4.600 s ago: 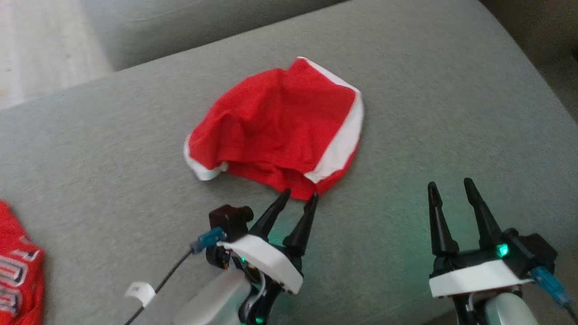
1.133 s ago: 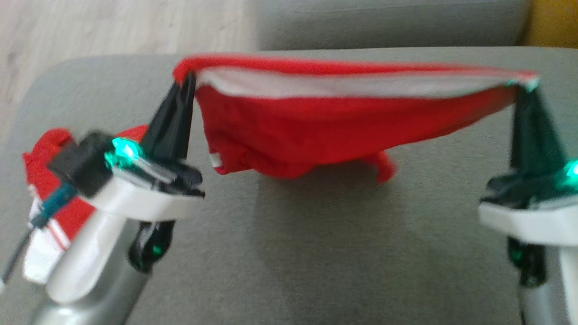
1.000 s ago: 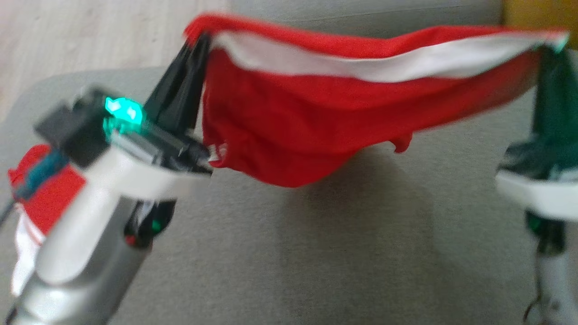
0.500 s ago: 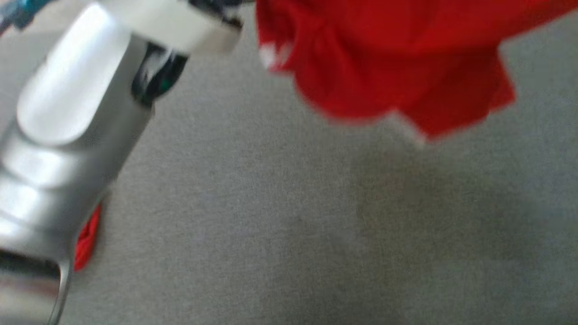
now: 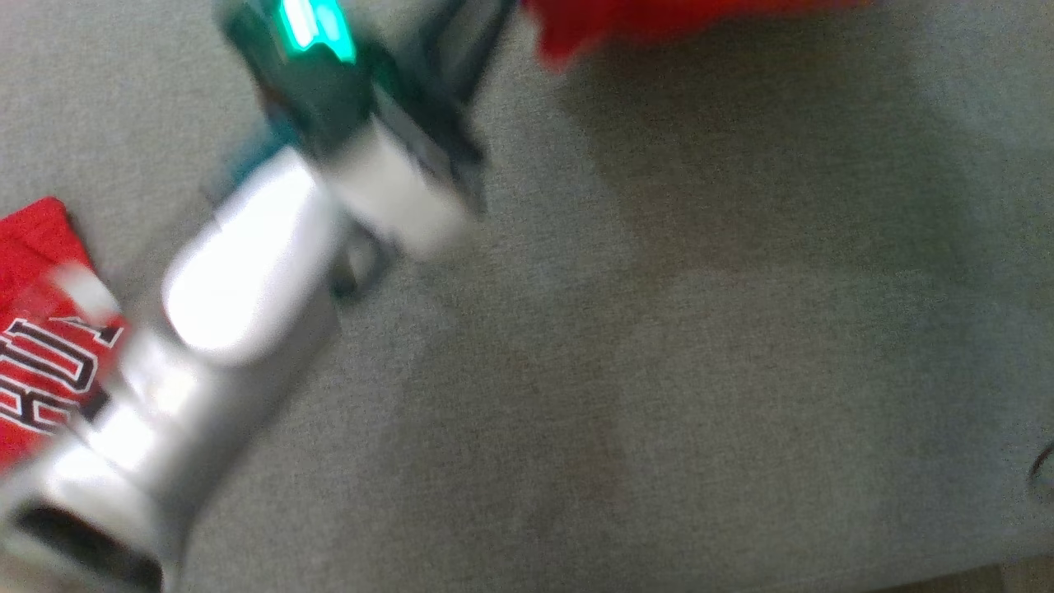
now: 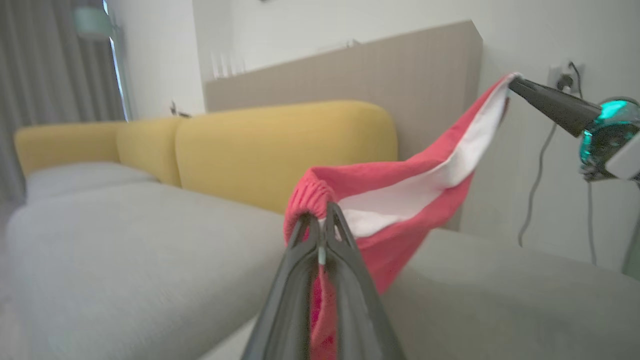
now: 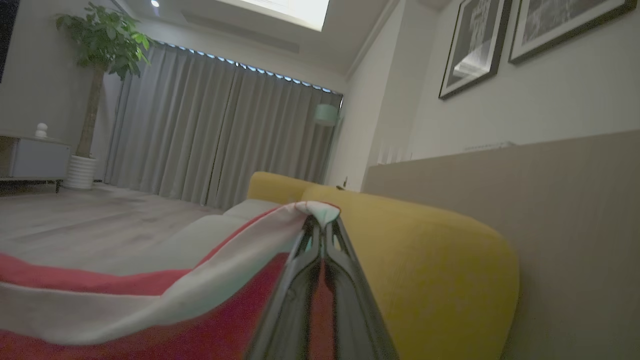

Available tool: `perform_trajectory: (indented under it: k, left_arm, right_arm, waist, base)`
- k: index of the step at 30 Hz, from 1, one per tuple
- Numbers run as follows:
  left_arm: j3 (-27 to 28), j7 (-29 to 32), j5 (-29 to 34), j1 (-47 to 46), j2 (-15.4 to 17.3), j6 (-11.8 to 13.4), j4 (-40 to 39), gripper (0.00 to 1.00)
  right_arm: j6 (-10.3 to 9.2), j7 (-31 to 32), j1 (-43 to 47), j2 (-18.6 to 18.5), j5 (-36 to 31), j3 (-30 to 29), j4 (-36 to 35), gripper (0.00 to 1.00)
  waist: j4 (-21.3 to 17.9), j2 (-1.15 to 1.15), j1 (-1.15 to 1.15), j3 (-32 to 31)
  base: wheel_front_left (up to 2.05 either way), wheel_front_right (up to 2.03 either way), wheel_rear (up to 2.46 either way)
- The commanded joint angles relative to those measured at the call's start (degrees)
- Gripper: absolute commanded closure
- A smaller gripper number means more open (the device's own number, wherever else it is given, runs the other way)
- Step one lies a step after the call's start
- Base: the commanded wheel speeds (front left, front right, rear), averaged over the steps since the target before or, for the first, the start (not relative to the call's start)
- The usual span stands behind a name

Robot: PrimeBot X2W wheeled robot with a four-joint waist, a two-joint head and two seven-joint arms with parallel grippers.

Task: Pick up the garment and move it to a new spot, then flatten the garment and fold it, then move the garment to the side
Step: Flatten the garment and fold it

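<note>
**Red garment held in the air between both grippers**

A broad grey seat cushion (image 5: 700, 371) lies under the arms, its weave fine and matte. Rounded yellow backrests (image 6: 280, 145) stand behind it against a ribbed beige wall panel (image 6: 375, 85). The right wrist view takes in pale wooden floor (image 7: 75, 210), long grey curtains (image 7: 200, 135), a leafy plant (image 7: 105, 40) in a white pot and two dark-framed pictures (image 7: 475, 45) on the wall. A cable (image 6: 537, 165) hangs down the wall from a socket.

The garment (image 6: 425, 180) hangs clear of the cushion, slung between the two grippers. The left gripper (image 6: 322, 212) is clamped tight on one gathered red end of the waistband. The right gripper (image 7: 320, 224) is pinched closed on the opposite end, where the white band folds over its tips. From the left wrist the cloth rises slantwise to the right gripper's dark fingers (image 6: 545, 102). In the blurred head view, its red hem (image 5: 659, 16) shows at the top edge, beyond the pale left forearm (image 5: 239, 280).

The cloth is soft red knit with a wide white stripe, and it sags in a shallow curve. A second red piece with black and white lettering (image 5: 41, 346) lies on the cushion at the far left
</note>
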Motion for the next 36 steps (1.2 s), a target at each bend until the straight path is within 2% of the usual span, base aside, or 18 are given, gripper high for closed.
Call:
perform_trajectory:
  k: [1, 4, 8, 15, 18, 26, 31, 36]
  left_arm:
    - [-0.3, -0.2, 0.5, 3.0, 1.1, 0.1, -2.6, 1.0]
    - [-5.8, -0.2, -2.5, 11.7, 1.5, 0.1, -3.9, 1.0]
    - [-12.3, -0.2, -7.6, 19.8, 4.4, 0.1, -4.8, 1.0]
    - [-15.4, -0.2, -11.1, 26.5, 6.6, 0.1, -8.0, 1.0]
    - [-15.4, -0.2, -11.8, 27.1, 6.6, 0.3, -10.0, 1.0]
    - [-10.3, -0.2, -15.3, 23.2, 3.4, 0.3, -12.7, 1.0]
    - [-7.9, -0.2, -15.8, 19.5, 1.4, 0.6, -10.6, 1.0]
    - [-6.6, 0.3, -14.7, 15.4, -0.6, 2.2, -7.0, 1.0]
  right_arm:
    - [0.44, 0.0, 3.1, 0.9, -0.3, -0.2, -2.1, 1.0]
    - [0.44, 0.0, 9.0, 3.4, -0.3, -2.0, -2.7, 1.0]
    - [0.44, 0.0, 16.7, 5.7, -0.4, -4.0, -5.2, 1.0]
    - [0.44, 0.0, 26.8, 7.5, 0.3, -8.3, -8.9, 1.0]
    - [0.44, 0.0, 29.5, 7.6, 0.0, -8.9, -9.2, 1.0]
    - [0.44, 0.0, 25.3, 6.3, -0.1, -9.5, -1.6, 1.0]
    - [0.44, 0.0, 19.3, 5.7, -0.3, -8.8, 4.2, 1.0]
    - [0.44, 0.1, 12.7, 3.8, 0.3, -7.8, 11.5, 1.0]
  waist:
    - [-0.3, 0.0, -0.01, -0.3]
    - [-1.2, 0.0, -0.01, -1.5]
    - [-2.5, 0.0, -0.01, -3.6]
    - [-2.4, 0.0, -0.01, -5.0]
    - [-2.1, 0.0, -0.01, -5.3]
    - [-0.9, 0.0, -0.01, -4.7]
    - [-0.2, 0.0, -0.01, -3.4]
    - [0.8, 0.0, -0.01, -1.2]
  base:
    - [0.0, 0.0, 0.0]
    - [0.0, 0.0, 0.0]
    - [0.0, 0.0, 0.0]
    - [0.0, 0.0, 0.0]
    - [0.0, 0.0, 0.0]
    - [0.0, 0.0, 0.0]
    - [0.0, 0.0, 0.0]
    - [0.0, 0.0, 0.0]
